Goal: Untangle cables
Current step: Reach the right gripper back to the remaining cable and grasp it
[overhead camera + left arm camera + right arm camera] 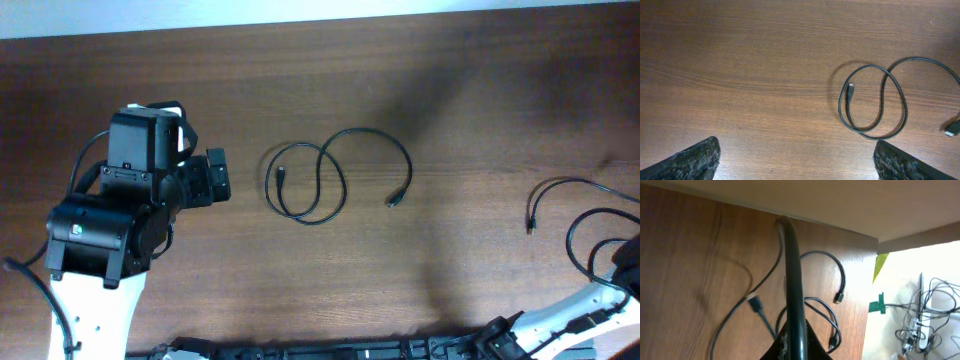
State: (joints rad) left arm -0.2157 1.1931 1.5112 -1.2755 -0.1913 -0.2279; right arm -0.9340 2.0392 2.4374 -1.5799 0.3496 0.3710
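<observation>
One thin black cable (pixel 322 182) lies on the table's middle in a crossed loop with a long arc, its plugs at the loop's inside and at the right end. It also shows at the right of the left wrist view (pixel 875 102). My left gripper (pixel 218 178) is open and empty (pixel 796 145), left of this loop and apart from it. More black cables (pixel 572 205) lie looped at the table's right edge. My right gripper (pixel 795 337) is shut on a black cable (pixel 792 265) that runs up from its jaws, above other loops and plugs (pixel 756 304).
The brown wooden table (pixel 420 90) ends at a pale wall at the back. In the right wrist view the table's right edge (pixel 871 295) drops to a floor with green tape and other wires (pixel 922 317). The right arm (pixel 560 315) lies along the bottom right.
</observation>
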